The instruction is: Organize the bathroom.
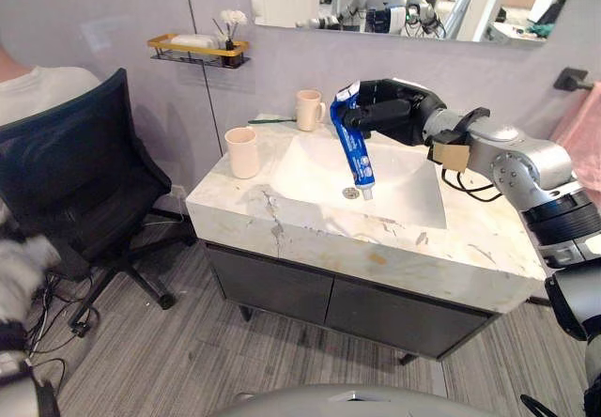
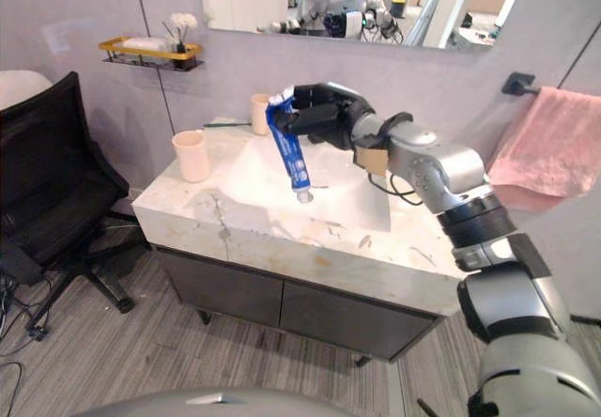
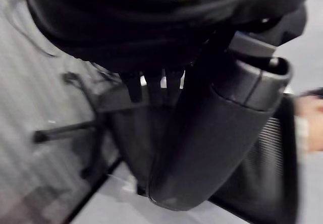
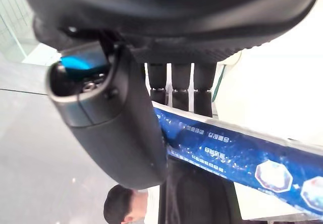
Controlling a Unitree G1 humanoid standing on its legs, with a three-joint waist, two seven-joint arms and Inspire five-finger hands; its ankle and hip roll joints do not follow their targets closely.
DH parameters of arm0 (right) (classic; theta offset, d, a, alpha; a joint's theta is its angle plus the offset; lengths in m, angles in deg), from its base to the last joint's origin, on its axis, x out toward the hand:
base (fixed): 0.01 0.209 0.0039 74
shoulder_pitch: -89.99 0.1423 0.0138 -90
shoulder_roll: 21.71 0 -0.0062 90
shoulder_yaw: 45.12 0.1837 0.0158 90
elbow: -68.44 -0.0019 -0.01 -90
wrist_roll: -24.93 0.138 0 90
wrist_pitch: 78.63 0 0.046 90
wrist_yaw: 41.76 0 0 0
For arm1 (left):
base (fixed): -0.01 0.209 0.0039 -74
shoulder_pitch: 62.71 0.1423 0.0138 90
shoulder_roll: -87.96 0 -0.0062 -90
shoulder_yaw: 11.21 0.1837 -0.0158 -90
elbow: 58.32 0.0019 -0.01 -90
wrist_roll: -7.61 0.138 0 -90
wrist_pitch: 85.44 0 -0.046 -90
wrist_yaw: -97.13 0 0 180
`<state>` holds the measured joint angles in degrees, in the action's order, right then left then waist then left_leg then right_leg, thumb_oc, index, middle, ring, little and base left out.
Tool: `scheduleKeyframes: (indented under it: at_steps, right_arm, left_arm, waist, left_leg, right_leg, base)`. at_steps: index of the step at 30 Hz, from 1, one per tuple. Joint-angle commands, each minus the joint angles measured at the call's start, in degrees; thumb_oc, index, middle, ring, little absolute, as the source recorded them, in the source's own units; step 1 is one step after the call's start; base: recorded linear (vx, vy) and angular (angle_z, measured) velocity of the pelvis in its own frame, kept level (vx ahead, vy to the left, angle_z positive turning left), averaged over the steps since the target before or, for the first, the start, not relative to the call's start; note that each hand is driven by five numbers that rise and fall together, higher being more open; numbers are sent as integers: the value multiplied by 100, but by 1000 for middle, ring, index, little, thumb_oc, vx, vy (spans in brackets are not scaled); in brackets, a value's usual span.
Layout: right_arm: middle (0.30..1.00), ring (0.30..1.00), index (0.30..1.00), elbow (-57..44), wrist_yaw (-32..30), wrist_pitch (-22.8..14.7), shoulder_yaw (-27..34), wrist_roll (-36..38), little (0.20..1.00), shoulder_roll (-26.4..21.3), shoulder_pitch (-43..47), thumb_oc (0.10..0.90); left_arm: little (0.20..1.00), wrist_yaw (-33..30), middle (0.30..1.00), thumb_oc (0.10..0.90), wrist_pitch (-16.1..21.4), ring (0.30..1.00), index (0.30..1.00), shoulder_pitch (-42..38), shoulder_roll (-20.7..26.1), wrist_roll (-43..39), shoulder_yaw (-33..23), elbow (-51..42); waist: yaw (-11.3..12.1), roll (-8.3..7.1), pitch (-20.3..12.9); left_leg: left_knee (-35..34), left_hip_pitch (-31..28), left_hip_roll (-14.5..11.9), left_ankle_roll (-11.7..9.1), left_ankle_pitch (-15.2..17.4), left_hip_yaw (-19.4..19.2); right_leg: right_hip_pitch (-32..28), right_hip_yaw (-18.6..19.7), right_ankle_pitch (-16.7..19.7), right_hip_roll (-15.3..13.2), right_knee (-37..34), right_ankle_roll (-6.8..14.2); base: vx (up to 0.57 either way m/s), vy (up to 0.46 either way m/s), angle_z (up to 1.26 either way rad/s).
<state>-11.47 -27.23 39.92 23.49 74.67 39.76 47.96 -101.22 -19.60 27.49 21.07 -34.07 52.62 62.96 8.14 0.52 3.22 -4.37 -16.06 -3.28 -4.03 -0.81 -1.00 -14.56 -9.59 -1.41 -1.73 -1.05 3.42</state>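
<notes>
Holding: your right hand (image 1: 390, 112) has its dark fingers curled round a blue toothpaste tube (image 1: 355, 150), flat and glossy, hanging cap-down over the basin.
Left hand (image 3: 212, 123): you see it near a black office chair (image 1: 70, 187); its fingers are open.
Counter: veined white marble vanity (image 1: 310, 234) with a rectangular sink (image 1: 376, 196); two cream mugs (image 1: 243, 151) stand at its left.
Room: grey wall, mirror, gold shelf (image 1: 197, 49), pink towel (image 2: 554, 149), wood-grain floor.

A: What does the right arm look like?
B: Silver-grey shells, black joint bands, ending in a dark right hand (image 2: 324, 109).
A: Anything behind that hand?
B: A tan wrist block.
</notes>
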Motion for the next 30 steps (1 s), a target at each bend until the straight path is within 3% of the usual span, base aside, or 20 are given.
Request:
scheduleKeyframes:
  at_steps: [1, 2, 3, 6, 8, 9, 11, 16, 20, 23, 27, 30]
  right_arm:
    - [300, 300, 300, -318, -190, -464, 754, 98, 300, -37, 798, 400]
    - [300, 300, 300, -318, -190, -464, 754, 98, 300, -37, 798, 400]
    - [300, 300, 300, -389, -237, -363, 782, 145, 300, -78, 858, 400]
    - [300, 300, 300, -382, -237, -341, 773, 192, 300, -116, 906, 400]
    - [300, 300, 300, -222, -152, -327, 713, 229, 300, -173, 1109, 400]
    - [300, 300, 300, -222, -152, -327, 713, 229, 300, -173, 1109, 400]
    - [300, 300, 300, -238, -217, -319, 640, 291, 300, -123, 1236, 400]
    - [300, 300, 300, -93, 12, -396, 579, 212, 300, -145, 1306, 400]
    - [300, 300, 300, 5, 153, -481, 486, 133, 300, -127, 1316, 400]
    - [300, 300, 300, 12, 162, -481, 472, 29, 300, -161, 1255, 400]
    - [300, 300, 300, 95, 167, -691, 532, -203, 300, -293, 1010, 400]
    - [300, 300, 300, 177, 293, -874, 518, -281, 300, -306, 928, 400]
  left_arm:
    - [900, -234, 900, 800, 811, 900, 900, -219, 251, 794, 270, 26]
    - [900, -234, 900, 800, 811, 900, 900, -219, 251, 794, 270, 26]
    - [900, -249, 900, 800, 1018, 900, 900, 164, -60, 1024, 344, 324]
    - [900, -162, 900, 800, 1041, 900, 900, 324, -188, 1160, 370, 506]
    - [900, 230, 900, 800, 1036, 900, 900, 755, -669, 1961, 780, 1563]
    - [900, 230, 900, 800, 1036, 900, 900, 755, -669, 1961, 780, 1563]
    - [900, 793, 900, 800, 397, 900, 900, 941, -1038, 2655, 1351, 2426]
    - [900, 1693, 900, 800, 97, 900, 900, 1159, -1343, 3120, 1936, 3640]
    - [900, 1968, 900, 800, 239, 900, 900, 1201, -1532, 3751, 2336, 4290]
    - [900, 2101, 900, 800, 345, 900, 900, 1162, -1679, 4097, 2524, 4643]
    - [900, 2106, 900, 800, 440, 900, 900, 1086, -1712, 4469, 2789, 4724]
    - [900, 2030, 900, 800, 457, 900, 900, 1091, -1649, 4309, 2814, 4646]
  waist:
    - [37, -197, -666]
    - [37, -197, -666]
    - [80, -227, -630]
    - [99, -236, -620]
    - [173, -267, -562]
    - [173, -267, -562]
    - [188, -271, -480]
    - [154, -256, -394]
    - [124, -297, -334]
    - [34, -320, -308]
    - [-108, -306, -298]
    - [-87, -287, -292]
  left_leg:
    - [616, 535, 216, 65, 159, 495]
    - [616, 535, 216, 65, 159, 495]
    - [641, 540, 212, 64, 188, 509]
    - [654, 558, 211, 62, 187, 514]
    - [750, 665, 192, 50, 184, 511]
    - [750, 665, 192, 50, 184, 511]
    - [826, 688, 151, 41, 234, 457]
    - [833, 759, 85, -9, 190, 359]
    - [992, 858, 97, -31, 183, 262]
    - [1178, 942, 182, 8, 278, -268]
    - [1167, 1034, 350, 213, 476, -1352]
    - [1053, 964, 458, 276, 480, -1295]
  right_leg:
    - [87, -341, -360, -100, 399, 38]
    - [87, -341, -360, -100, 399, 38]
    - [76, -363, -399, -98, 405, 22]
    - [84, -374, -405, -94, 408, 12]
    - [122, -434, -426, -99, 461, -19]
    - [122, -434, -426, -99, 461, -19]
    - [114, -466, -516, -89, 527, -37]
    - [148, -546, -612, -52, 611, -88]
    - [151, -585, -624, -33, 619, -147]
    - [90, -748, -650, -14, 591, -193]
    - [23, -1207, -747, -28, 652, -209]
    - [27, -1249, -772, -95, 732, -134]
  base:
    - [-44, 2, 1]
    - [-36, 2, -1]
    - [0, 0, 0]
    - [-29, 7, 3]
    - [-67, 21, 11]
    - [0, 0, 0]
    - [-35, 7, -1]
    - [-54, 42, 1]
    - [-32, 54, 2]
    - [-16, 99, 8]
    - [-22, 139, 75]
    - [21, 117, 34]
